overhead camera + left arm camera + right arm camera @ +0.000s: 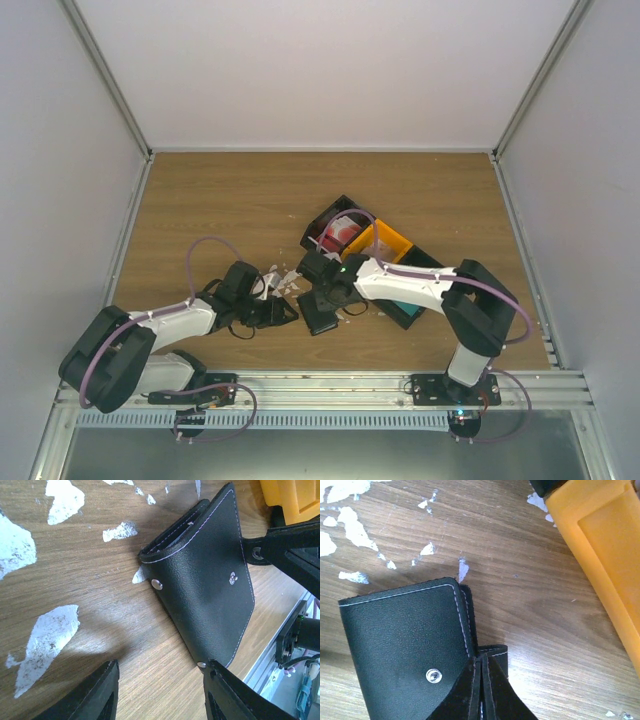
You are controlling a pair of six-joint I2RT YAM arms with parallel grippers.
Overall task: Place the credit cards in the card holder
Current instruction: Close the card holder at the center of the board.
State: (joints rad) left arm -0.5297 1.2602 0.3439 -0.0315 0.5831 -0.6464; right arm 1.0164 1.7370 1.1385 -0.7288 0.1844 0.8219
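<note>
The black card holder (322, 318) lies folded on the wood between the two arms, its snap studs showing (205, 595) (405, 650). My left gripper (160, 680) (278, 312) is open at its left side. One of its fingertips (220, 672) touches the holder's near corner, and only bare wood lies between the jaws. My right gripper (481, 666) (322, 296) is shut, its tips against the holder's edge where a small stitched flap (495, 651) sticks out. Red-and-white credit cards (340, 232) sit in a black bin, and a teal one (405, 306) shows in another.
A row of open bins runs behind and right of the holder: black (318, 228), orange (392, 240) (605, 545) (295, 497), and black (425, 262). White scraps (280, 280) (47, 640) (355, 525) litter the wood. The metal rail (320, 385) runs along the near edge.
</note>
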